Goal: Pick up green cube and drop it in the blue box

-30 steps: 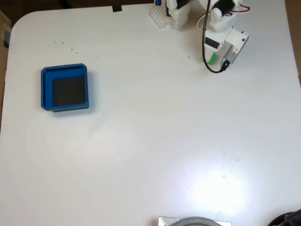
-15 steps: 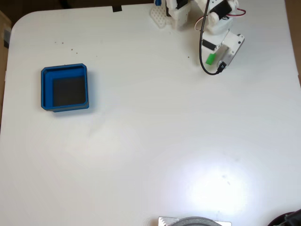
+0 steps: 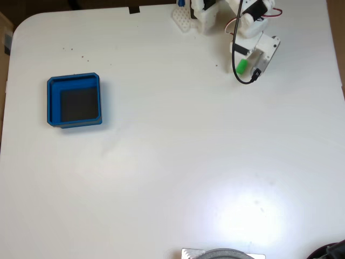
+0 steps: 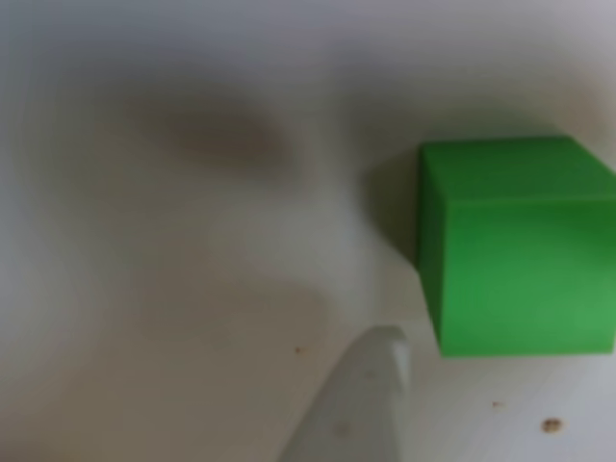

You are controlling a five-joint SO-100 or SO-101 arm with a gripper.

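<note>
In the fixed view, the green cube lies on the bench under the arm, well apart from the blue box, which holds nothing; pickup remains. The arm has shifted slightly since before. In the other view, the cube sits beside one finger; whether the fingers are parted or clenched cannot be told.

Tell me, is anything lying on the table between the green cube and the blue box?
Nothing visible. In the fixed view the cube sits under the arm at upper right, the box at the left, with bare white table between them.
</note>
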